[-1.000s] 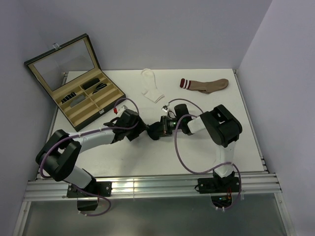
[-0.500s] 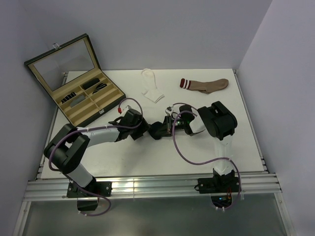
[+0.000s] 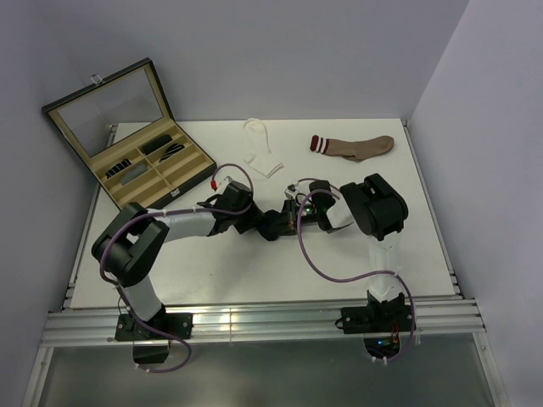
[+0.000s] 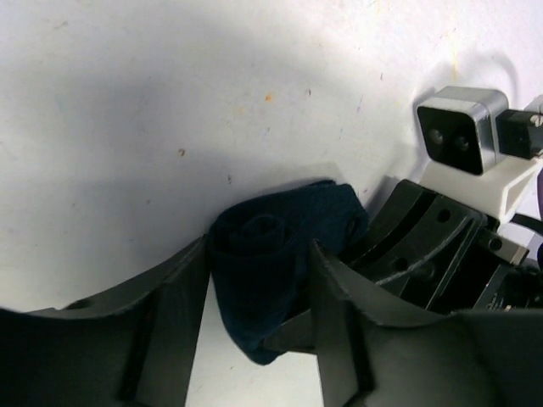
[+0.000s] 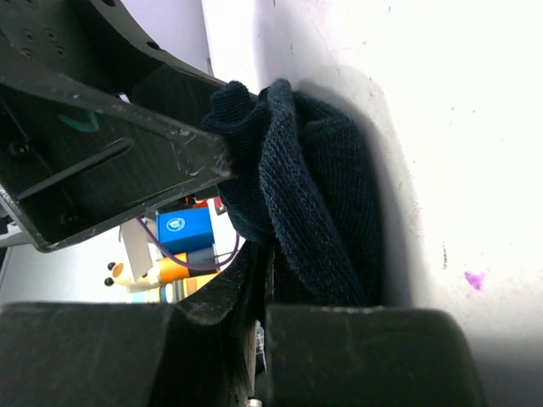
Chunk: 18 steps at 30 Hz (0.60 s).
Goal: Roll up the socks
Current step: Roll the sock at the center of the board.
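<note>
Top external view: a white bench (image 3: 254, 271) stands between pale lilac walls (image 3: 297, 59), with an open glasses case (image 3: 127, 144) at rear left, a white sock (image 3: 261, 151) and a striped brown sock (image 3: 356, 147) behind. Both arms lie low, the left end effector (image 3: 257, 222) and the right end effector (image 3: 291, 219) meeting nose to nose mid-bench. Left wrist view: its fingers (image 4: 170, 314) press both sides of a rolled navy sock (image 4: 263, 271) lying on the bench. Right wrist view: the jaws, fully closed, pinch the same sock's edge.
</note>
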Motion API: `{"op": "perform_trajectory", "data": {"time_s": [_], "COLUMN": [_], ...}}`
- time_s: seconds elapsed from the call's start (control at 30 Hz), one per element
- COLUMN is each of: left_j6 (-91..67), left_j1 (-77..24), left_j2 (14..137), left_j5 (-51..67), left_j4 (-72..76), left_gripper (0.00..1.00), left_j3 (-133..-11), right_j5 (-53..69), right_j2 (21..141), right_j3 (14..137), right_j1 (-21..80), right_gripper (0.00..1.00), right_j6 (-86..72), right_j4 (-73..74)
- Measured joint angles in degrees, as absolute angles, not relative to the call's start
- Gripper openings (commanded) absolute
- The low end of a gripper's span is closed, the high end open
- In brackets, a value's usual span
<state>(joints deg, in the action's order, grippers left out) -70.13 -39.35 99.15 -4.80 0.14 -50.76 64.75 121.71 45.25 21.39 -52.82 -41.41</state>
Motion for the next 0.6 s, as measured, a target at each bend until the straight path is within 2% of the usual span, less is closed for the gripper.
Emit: {"op": "perform_trajectory", "data": {"time_s": [0.1, 0.13, 0.17, 0.27, 0.33, 0.4, 0.5, 0.6], "left_j6": [-70.35, -70.52, -70.63, -70.46, -70.48, -70.26, -69.91, -69.19], "left_j1": [-39.38, -39.38, -39.35, -39.38, -39.44, -39.53, -39.70, -39.88], "left_j2": [100.55, 100.88, 101.14, 101.78, 101.95, 102.00, 102.02, 102.26], "left_j5": [-4.82, -4.80, -4.82, -4.93, -4.93, -4.93, -4.95, -5.02], "left_j4": [-0.30, -0.40, -0.75, -1.54, -1.91, -2.13, -3.11, -5.13], "left_gripper": [0.40, 0.29, 0.25, 0.15, 0.08, 0.03, 0.01, 0.00], "left_j3": [-51.92, -52.12, -52.42, -52.97, -53.34, -53.49, -53.95, -55.16], "right_j5": [64.42, 64.12, 63.86, 62.46, 61.06, 59.29, 55.11, 48.51], "right_j2": [121.47, 121.27, 121.03, 120.01, 118.85, 117.10, 112.55, 105.78], "right_j3": [45.32, 45.32, 45.32, 45.25, 44.80, 44.23, 43.18, 41.50], "right_j1": [21.37, 21.37, 21.37, 21.21, 21.06, 20.91, 20.84, 20.93], "right_gripper": [0.01, 0.01, 0.03, 0.09, 0.18, 0.30, 0.40, 0.46], "right_j6": [-52.45, -52.10, -51.75, -49.80, -48.23, -46.61, -42.83, -38.11], "right_j4": [-40.56, -40.01, -39.53, -36.99, -35.05, -32.84, -27.97, -21.98]}}
